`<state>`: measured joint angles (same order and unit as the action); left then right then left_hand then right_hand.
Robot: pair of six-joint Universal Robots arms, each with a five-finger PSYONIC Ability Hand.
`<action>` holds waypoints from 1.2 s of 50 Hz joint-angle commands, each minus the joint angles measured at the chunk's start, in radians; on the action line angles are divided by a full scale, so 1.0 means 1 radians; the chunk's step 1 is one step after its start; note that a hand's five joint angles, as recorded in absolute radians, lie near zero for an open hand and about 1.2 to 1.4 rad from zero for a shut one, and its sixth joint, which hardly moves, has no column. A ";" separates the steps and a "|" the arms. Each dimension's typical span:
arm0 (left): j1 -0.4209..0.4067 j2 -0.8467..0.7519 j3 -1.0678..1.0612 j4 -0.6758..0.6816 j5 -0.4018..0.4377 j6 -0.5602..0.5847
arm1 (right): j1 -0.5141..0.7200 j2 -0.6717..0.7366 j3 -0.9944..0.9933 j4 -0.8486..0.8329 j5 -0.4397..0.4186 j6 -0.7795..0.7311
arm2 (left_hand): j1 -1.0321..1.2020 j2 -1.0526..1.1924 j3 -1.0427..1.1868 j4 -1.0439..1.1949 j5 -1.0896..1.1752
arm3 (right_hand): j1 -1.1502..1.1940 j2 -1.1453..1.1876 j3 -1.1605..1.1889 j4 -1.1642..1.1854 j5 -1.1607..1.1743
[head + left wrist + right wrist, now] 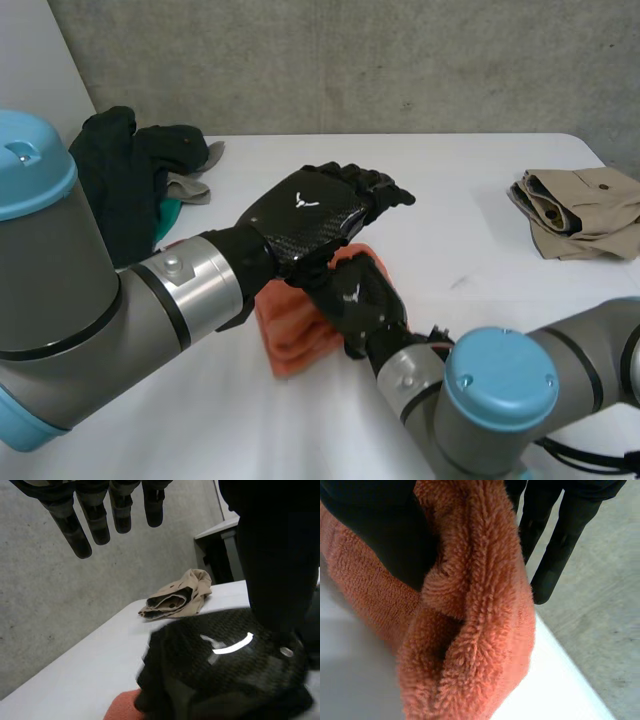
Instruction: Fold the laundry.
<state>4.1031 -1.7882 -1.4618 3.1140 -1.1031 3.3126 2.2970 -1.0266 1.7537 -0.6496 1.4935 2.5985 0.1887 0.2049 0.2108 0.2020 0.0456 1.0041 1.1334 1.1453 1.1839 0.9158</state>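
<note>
hovering left hand [305, 215] flat above right hand [356, 296], fingers straight; pinching bunched orange towel [290, 340] in right hand, on worktop [470, 200].

White surface [480, 220] backs onto a grey concrete wall [400, 60], mottled w/ small pits & faint stains; light is even, no hard glare. In left wrist view a 2nd light-topped table [217, 528] stands beyond the surface's far end, dark underneath, near same wall.
</note>
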 commanded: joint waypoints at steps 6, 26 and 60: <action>0.003 0.041 0.113 0.003 -0.035 -0.041 | -0.217 -0.021 -0.321 0.042 0.033 0.018 | -0.010 -0.027 -0.033 -0.024 -0.042 | 0.392 0.263 0.251 0.212 0.306; -0.007 0.027 0.150 0.086 -0.063 -0.116 | -0.792 0.256 -0.778 0.059 -0.222 0.236 | -0.005 -0.021 -0.027 -0.018 -0.036 | 0.392 0.263 0.251 0.212 0.306; -0.058 -0.042 0.152 0.086 -0.066 -0.117 | -1.091 0.063 -0.536 0.361 -0.469 0.192 | -0.005 -0.021 -0.027 -0.018 -0.036 | -0.830 -0.959 -0.971 -1.009 -0.916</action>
<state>4.0726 -1.8336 -1.3082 3.1999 -1.1682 3.1957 1.2366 -0.8306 1.1865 -0.4896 0.9054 2.7775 0.1887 0.2049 0.2108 0.2020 0.0456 0.2244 0.2137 0.2166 0.2211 0.0452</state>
